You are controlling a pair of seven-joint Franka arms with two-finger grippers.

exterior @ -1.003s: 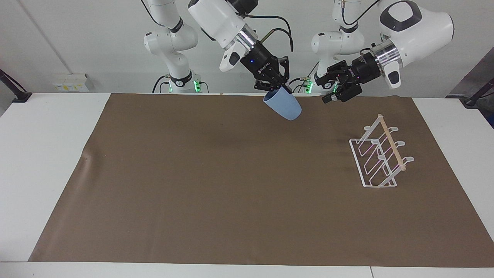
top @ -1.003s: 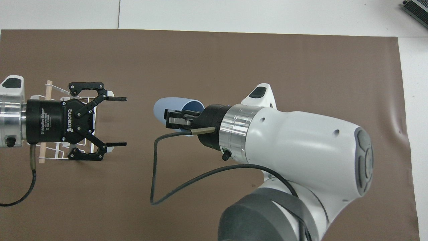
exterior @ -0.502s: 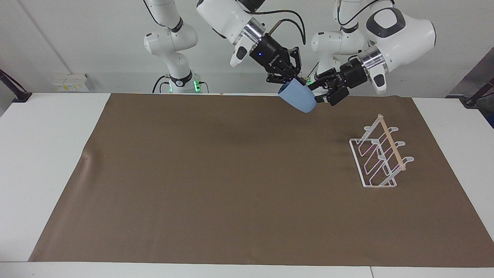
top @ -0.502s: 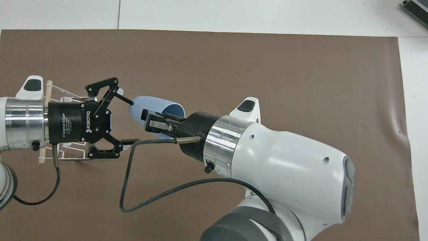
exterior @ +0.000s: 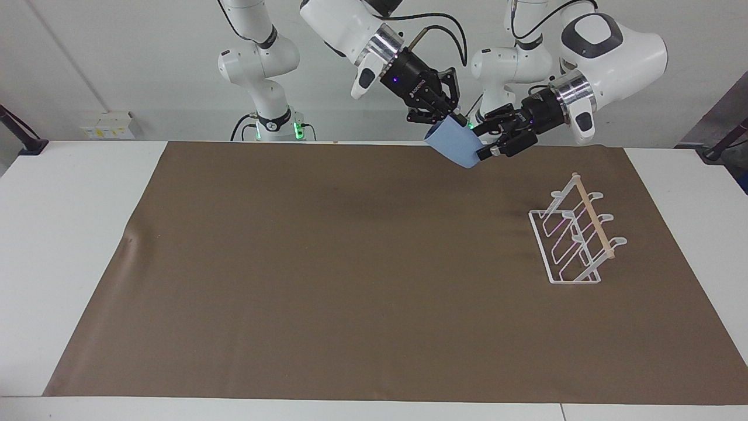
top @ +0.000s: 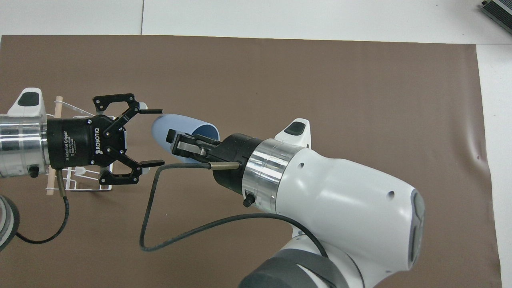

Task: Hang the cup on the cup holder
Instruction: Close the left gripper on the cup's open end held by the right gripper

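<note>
From the facing camera I see a white table covered by a brown mat, with a pale wall above it and a socket strip at the right arm's end. The cup is a plain, matte light-blue tumbler, tilted, held up in the air over the mat's middle. My right gripper is clenched on its rim. My left gripper has its jaws spread, its fingertips just beside the cup's base; I cannot tell whether they touch it. The cup holder, a slanted white wire rack with a wooden rod along its top, stands on the mat toward the left arm's end, well apart from the cup.

From overhead, the cup lies on its side in the air, its mouth toward the right gripper, which pinches the rim. The left gripper stands released, its two fingers either side of the cup's closed end. The cup holder shows partly from under the left gripper.
</note>
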